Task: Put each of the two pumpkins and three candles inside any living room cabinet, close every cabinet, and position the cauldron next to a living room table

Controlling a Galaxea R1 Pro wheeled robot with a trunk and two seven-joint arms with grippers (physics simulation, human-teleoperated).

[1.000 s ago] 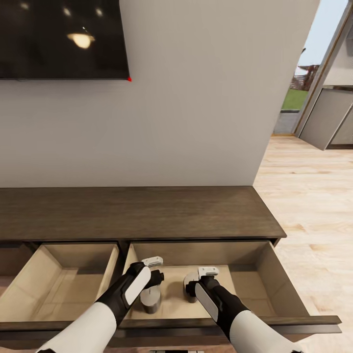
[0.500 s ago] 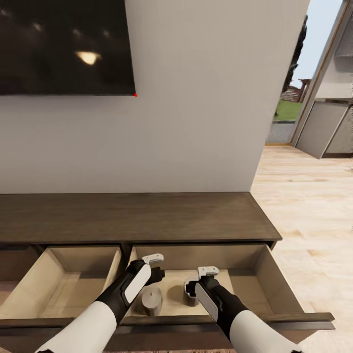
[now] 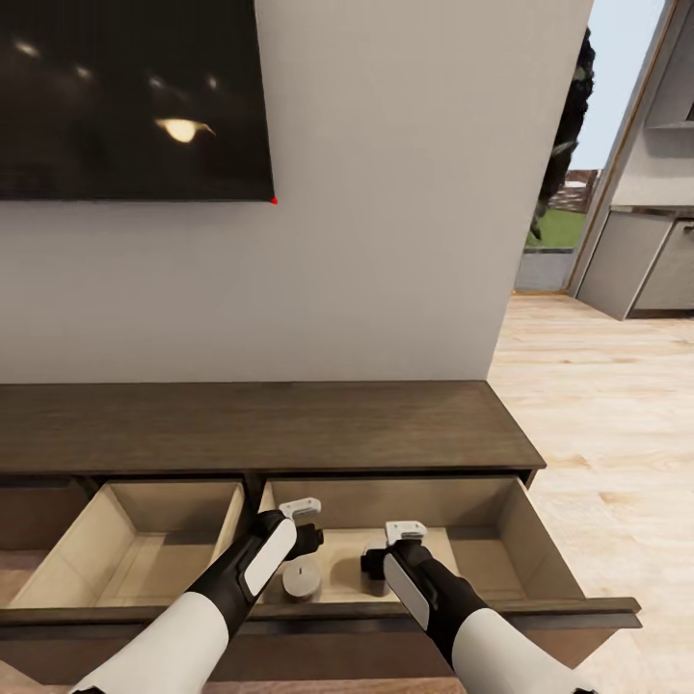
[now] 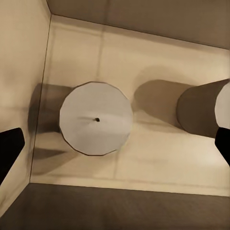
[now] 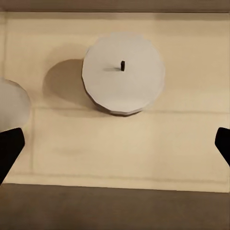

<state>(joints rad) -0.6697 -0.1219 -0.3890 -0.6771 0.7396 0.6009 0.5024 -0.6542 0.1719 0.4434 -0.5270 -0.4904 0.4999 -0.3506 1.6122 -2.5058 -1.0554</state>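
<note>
Landmark: the open right-hand drawer [image 3: 540, 559] of the dark brown cabinet [image 3: 270, 424].

Left candle [image 3: 301, 581] stands upright on the drawer floor, near the drawer's left wall and front edge; long axis vertical, wick up. The left gripper [image 3: 301, 516] hangs directly above it, jaws apart and empty; in the left wrist view the candle [image 4: 96, 119] sits between the two dark fingertips [image 4: 9, 148], clear of both.

Right candle [image 3: 374, 567] stands upright in the same drawer, just beside the first, toward the drawer's middle. The right gripper [image 3: 405, 540] is poised above it, jaws apart and empty; in the right wrist view the candle [image 5: 123, 73] lies ahead of the fingertips [image 5: 9, 146], untouched.

Both arms reach forward and down over the drawer front, forearms angled inward.

Judgement: both candles are released inside; the coming move turns on lifting each gripper straight up, clear of the drawer front, before the drawer can be shut. The drawer left of it is also open.
</note>
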